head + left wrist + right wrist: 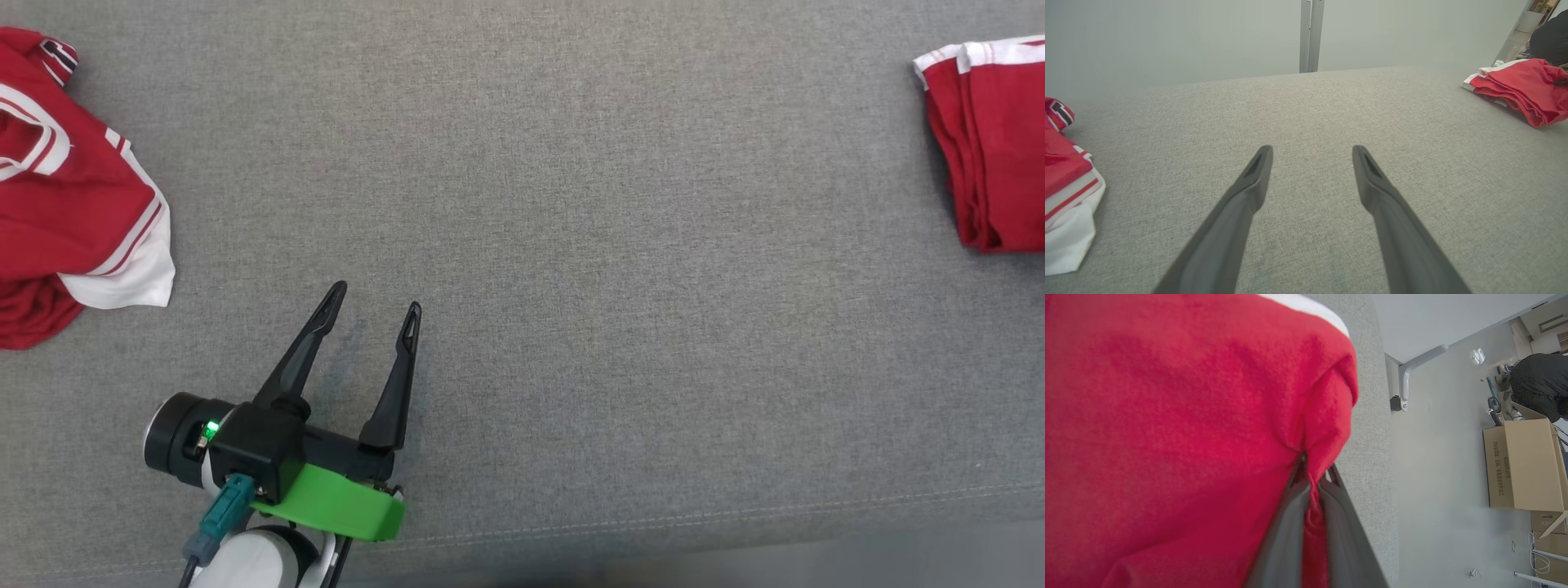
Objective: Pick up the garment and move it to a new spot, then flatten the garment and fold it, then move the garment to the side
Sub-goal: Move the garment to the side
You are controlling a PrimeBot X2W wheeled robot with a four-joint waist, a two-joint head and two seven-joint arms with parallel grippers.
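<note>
The garment (pixel 1000 147) is red with white trim and lies folded at the far right of the grey table (pixel 612 245). It also shows in the left wrist view (pixel 1523 87). In the right wrist view the red garment (pixel 1188 416) is very close, and my right gripper (pixel 1315 465) is shut on a pinched fold of it near the table's edge. My left gripper (pixel 375 298) hovers over bare table at the lower left, far from the garment. Its fingers stand open (pixel 1312 149) with nothing between them.
A second red and white garment (pixel 73 204) lies crumpled at the table's left edge, also in the left wrist view (pixel 1065 179). Beyond the table's right side are cardboard boxes (pixel 1523 465) on the floor and a person in dark clothing (pixel 1539 384).
</note>
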